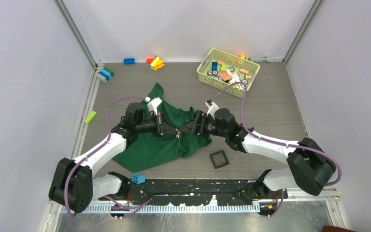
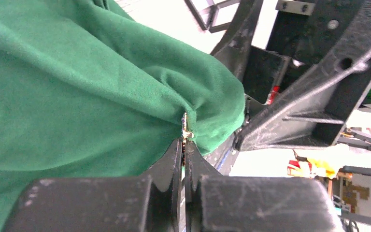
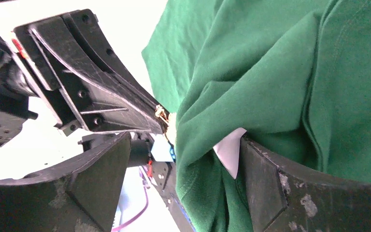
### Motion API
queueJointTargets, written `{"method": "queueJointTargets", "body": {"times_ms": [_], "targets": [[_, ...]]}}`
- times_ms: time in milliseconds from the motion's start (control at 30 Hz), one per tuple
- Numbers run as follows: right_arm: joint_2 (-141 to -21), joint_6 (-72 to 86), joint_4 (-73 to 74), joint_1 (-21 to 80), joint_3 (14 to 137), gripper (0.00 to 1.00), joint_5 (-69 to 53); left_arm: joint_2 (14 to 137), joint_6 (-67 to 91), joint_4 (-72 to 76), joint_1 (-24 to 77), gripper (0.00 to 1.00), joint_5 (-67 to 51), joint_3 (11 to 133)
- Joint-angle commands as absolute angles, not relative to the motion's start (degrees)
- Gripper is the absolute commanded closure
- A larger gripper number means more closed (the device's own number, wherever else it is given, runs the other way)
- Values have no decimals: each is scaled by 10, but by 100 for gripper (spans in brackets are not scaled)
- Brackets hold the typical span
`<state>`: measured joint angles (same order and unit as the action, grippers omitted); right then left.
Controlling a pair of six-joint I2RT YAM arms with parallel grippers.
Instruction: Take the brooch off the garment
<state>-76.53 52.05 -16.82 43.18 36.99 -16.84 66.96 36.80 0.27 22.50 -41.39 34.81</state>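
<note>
The dark green garment (image 1: 149,147) lies crumpled at the table's middle, part of it lifted between the two arms. The brooch (image 1: 178,133) is a tiny pale speck on the raised fold. In the left wrist view my left gripper (image 2: 184,145) is shut, its tips pinching the brooch (image 2: 187,126) where the garment (image 2: 77,96) puckers. In the right wrist view my right gripper (image 3: 182,145) is open wide, a hanging fold of garment (image 3: 270,72) lies between its fingers and touches the right finger (image 3: 270,179). The brooch (image 3: 163,115) shows at the left gripper's tip.
A small black square tray (image 1: 219,159) lies right of the garment. A pale green basket (image 1: 203,77) of toy pieces stands at the back right. Loose blocks lie at the back (image 1: 157,63), at the far left (image 1: 90,117), and a blue one (image 1: 138,179) near the bases.
</note>
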Motion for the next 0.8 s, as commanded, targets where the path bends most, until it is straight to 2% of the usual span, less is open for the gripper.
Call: {"method": "queueJointTargets", "body": {"times_ms": [0,100,300,433,600,733,767], "targets": [[-763,600,-357,416,318,14,-160,669,409,102,224,100,-487,338],[-786,639,-438,409,299,19,-181,669,424,135,223,100,-496,327],[-829,681,-535,406,285,41,-211,668,431,148,223,100,-506,328],[-851,694,-566,406,287,47,-226,666,431,147,223,100,-502,328],[-873,719,-632,404,273,50,-234,669,428,143,222,100,-500,328],[-884,732,-662,400,266,66,-237,665,433,152,218,100,-501,322],[-885,735,-666,399,264,73,-236,663,434,155,217,96,-500,321]]}}
